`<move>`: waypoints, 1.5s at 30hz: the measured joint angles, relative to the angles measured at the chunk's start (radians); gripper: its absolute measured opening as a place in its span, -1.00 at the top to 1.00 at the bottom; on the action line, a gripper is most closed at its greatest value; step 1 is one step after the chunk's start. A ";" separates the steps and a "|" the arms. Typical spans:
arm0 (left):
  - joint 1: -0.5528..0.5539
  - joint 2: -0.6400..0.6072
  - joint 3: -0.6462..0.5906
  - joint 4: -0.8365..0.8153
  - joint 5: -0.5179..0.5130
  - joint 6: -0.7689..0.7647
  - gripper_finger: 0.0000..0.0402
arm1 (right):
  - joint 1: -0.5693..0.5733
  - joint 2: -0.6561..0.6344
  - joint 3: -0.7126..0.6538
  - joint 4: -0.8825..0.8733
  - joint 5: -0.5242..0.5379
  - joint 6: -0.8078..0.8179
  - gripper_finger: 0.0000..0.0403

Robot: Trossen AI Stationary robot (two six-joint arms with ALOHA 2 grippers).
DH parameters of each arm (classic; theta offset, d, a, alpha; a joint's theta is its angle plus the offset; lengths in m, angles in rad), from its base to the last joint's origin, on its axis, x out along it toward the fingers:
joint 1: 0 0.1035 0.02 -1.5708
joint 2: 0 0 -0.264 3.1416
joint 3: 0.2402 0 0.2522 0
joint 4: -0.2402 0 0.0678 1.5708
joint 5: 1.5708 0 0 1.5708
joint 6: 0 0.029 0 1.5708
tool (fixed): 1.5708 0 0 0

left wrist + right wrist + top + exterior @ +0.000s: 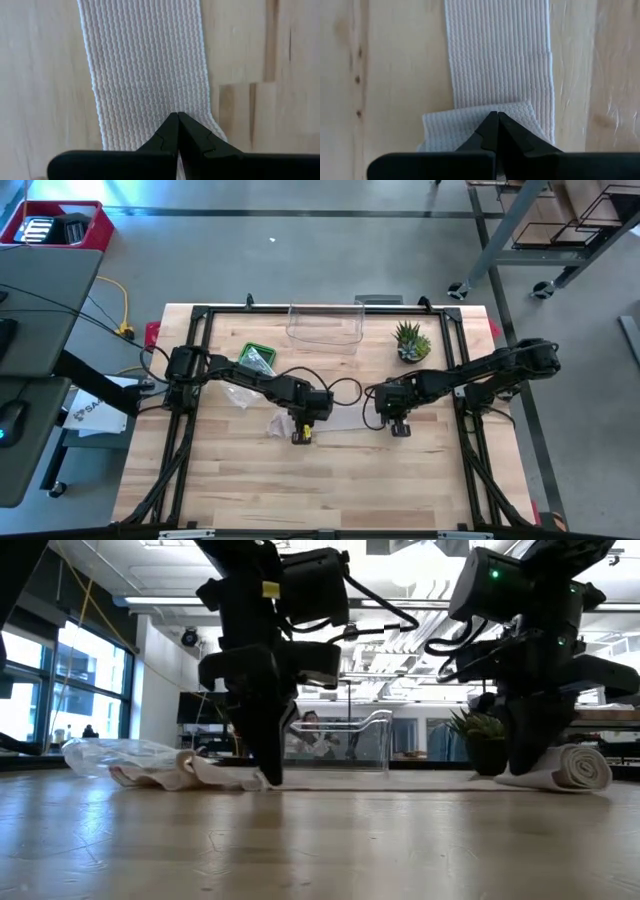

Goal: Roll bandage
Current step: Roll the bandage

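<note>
Grippers both pinched shut, tips down on long white ribbed elastic bandage (150,75) lying flat across light wooden table (250,490): left gripper (177,116) on the unrolled strip, right gripper (497,115) at the rolled end (roll shows in low view). Small green potted plant (411,340) behind, near clear plastic box (325,325).

Two dark arms press closed hands onto a wooden bench (320,840): left hand (270,778) at nine o'clock on a flat bandage (400,781), right hand (527,772) at three beside its rolled end.
</note>
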 joint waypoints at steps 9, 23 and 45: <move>-0.006 -0.019 0.000 0.026 0.002 -0.005 1.00 | -0.001 -0.004 0.086 -0.007 0.020 0.000 1.00; 0.038 -0.064 0.000 0.193 -0.043 0.081 1.00 | 0.225 -0.193 0.123 -0.268 0.008 0.304 1.00; 0.021 0.086 0.015 0.605 0.057 -0.009 1.00 | 0.385 -0.066 -0.003 -0.043 0.018 0.611 1.00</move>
